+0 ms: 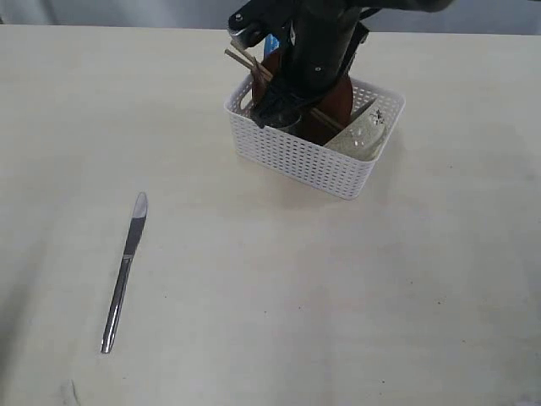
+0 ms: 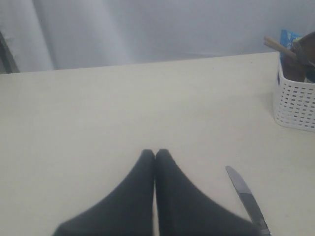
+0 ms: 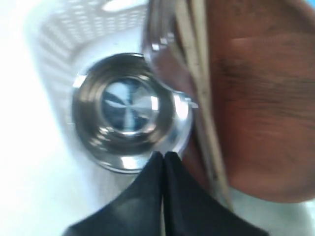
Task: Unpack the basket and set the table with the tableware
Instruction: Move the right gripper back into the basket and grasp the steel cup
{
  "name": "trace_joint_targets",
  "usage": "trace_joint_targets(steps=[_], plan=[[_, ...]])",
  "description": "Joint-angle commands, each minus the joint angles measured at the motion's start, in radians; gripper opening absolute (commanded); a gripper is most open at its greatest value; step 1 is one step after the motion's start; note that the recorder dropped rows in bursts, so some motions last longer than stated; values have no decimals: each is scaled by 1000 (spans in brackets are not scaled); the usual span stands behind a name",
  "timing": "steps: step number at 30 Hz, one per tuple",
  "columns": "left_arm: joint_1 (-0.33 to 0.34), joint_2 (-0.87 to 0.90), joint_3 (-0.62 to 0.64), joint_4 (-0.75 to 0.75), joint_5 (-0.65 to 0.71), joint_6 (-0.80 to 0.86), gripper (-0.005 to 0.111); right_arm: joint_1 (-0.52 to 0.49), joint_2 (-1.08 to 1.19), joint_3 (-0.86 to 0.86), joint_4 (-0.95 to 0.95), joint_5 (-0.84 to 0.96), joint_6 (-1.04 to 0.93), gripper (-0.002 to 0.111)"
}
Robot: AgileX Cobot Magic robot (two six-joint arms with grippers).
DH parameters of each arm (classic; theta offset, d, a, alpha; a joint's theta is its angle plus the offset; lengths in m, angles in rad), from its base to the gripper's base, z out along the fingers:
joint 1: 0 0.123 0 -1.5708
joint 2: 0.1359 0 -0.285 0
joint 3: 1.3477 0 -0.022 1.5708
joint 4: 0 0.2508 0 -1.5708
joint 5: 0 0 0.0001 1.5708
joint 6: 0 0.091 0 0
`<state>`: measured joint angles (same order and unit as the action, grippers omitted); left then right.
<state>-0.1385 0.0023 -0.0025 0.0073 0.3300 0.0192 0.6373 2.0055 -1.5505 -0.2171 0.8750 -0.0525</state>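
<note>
The white basket (image 1: 296, 161) stands at the table's far middle. It holds the brown plate (image 1: 334, 97) on edge, chopsticks (image 1: 245, 59) and a white bowl (image 1: 363, 131). My right gripper (image 1: 275, 110) reaches down into it. In the right wrist view that gripper (image 3: 164, 154) is shut, its tips over the rim of the steel cup (image 3: 125, 105); nothing shows between them. The chopsticks (image 3: 197, 73) and plate (image 3: 261, 98) lie beside the cup. The steel knife (image 1: 124, 271) lies on the table (image 1: 355, 296) at the front left. My left gripper (image 2: 155, 152) hangs shut and empty next to the knife (image 2: 246, 199).
A blue snack packet (image 1: 271, 42) sticks up at the back of the basket, behind the arm. The basket (image 2: 295, 103) shows at the edge of the left wrist view. A pale curtain hangs beyond the table's far edge.
</note>
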Motion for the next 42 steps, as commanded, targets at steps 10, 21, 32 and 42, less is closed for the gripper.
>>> trace_joint_targets(steps=[10,21,32,42], plan=[[-8,-2,2,-2,-9,-1,0,-20,15,-7,44,-5,219,38],[-8,-2,2,-2,-9,-1,0,-98,71,-7,224,-13,197,33],[-8,-2,2,-2,-9,-1,0,-100,39,-7,249,-40,164,33],[-8,-2,2,-2,-9,-1,0,-100,16,-7,422,-103,107,33]])
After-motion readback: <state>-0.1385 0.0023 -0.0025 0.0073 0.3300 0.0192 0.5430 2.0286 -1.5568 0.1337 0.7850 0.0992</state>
